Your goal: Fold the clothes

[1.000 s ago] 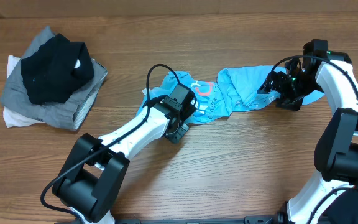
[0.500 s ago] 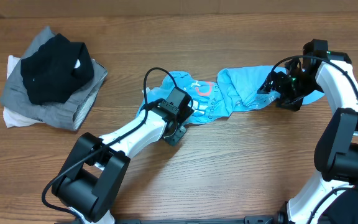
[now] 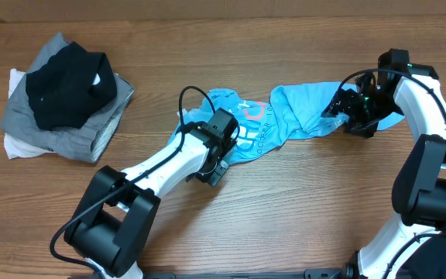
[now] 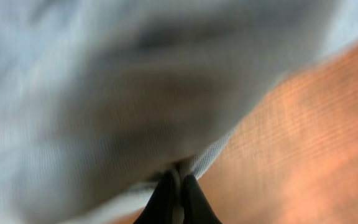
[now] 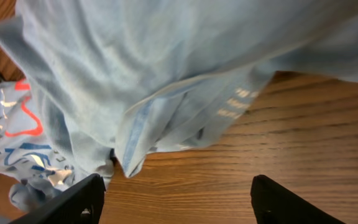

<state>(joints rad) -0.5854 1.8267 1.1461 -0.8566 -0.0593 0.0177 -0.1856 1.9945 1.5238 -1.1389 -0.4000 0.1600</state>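
Sky-blue T-shirt (image 3: 300,108) lies bunched and unfolded from centre toward 2 o'clock on the worktop (image 3: 300,225). Left fingers (image 4: 163,202) pinch its edge, and right fingers (image 5: 73,202) are spread over it. Garment pile (image 3: 64,97) sits at 10 o'clock. Folding appears barely begun.

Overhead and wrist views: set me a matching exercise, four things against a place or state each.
1. black garment
2. blue T-shirt
3. left gripper
4. right gripper

A. open
B. atop the grey pile, at the overhead picture's left
C. shut on the blue T-shirt
D. stretched out mid-picture

Pairs: 1-B, 2-D, 3-C, 4-A.
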